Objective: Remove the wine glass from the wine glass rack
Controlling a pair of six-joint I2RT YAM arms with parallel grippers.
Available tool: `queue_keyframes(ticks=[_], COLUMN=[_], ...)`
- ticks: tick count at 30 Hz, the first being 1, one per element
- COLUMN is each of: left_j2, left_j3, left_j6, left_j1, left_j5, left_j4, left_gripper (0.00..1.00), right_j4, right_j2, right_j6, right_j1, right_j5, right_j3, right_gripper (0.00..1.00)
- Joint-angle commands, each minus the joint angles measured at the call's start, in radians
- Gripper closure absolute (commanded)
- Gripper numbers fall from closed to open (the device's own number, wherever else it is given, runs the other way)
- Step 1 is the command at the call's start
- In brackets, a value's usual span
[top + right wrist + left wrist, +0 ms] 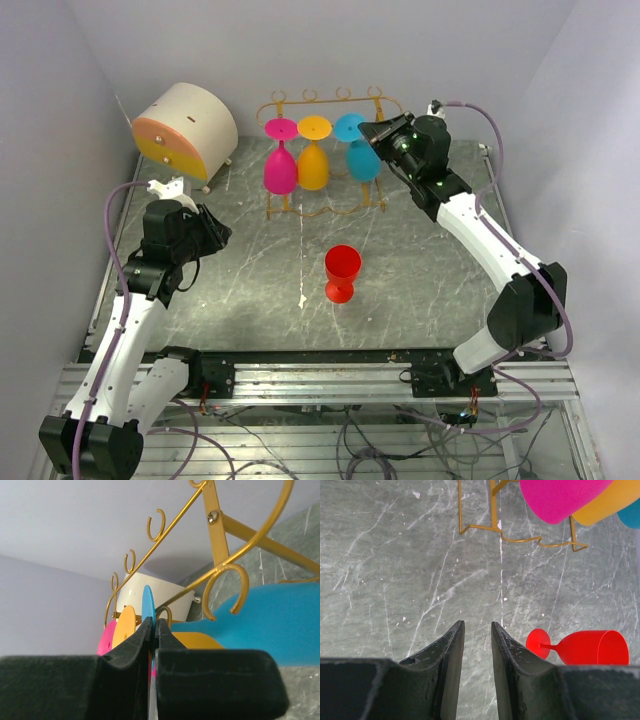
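The golden wire rack (385,108) stands at the back of the table. Three glasses hang upside down from it: pink (279,170), orange (313,165) and blue (362,160). My right gripper (378,131) is at the rack's right end, shut on the round foot of the blue glass (148,602), whose bowl (280,625) hangs below it. A red glass (341,270) stands upright on the table in front of the rack; it also shows in the left wrist view (590,647). My left gripper (476,625) hovers over the table at the left, slightly open and empty.
A cream round drawer box (185,130) with an orange and yellow front stands at the back left. The rack's lower bar (520,537) lies ahead of the left gripper. Grey walls close in the table on three sides.
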Motion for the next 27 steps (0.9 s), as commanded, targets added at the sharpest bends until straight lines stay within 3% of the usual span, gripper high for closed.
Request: queue_keyframes(ticks=[1, 18, 27], left_j2=[-0.007, -0.013, -0.001], left_j3=[0.016, 0.016, 0.01], left_j6=[-0.002, -0.005, -0.015], left_j1=[-0.001, -0.001, -0.001], left_j5=[0.01, 0.013, 0.048], left_j4=[0.017, 0.022, 0.037], left_gripper=[0.61, 0.61, 0.57], right_j4=[0.077, 0.126, -0.056], right_j2=[-0.051, -0.152, -0.328], right_j6=[0.041, 0.045, -0.181], right_j1=[0.001, -0.001, 0.006], right_j5=[-0.001, -0.085, -0.152], right_j3=[-0.058, -0.132, -0.139], right_gripper=[1.0, 1.0, 1.0])
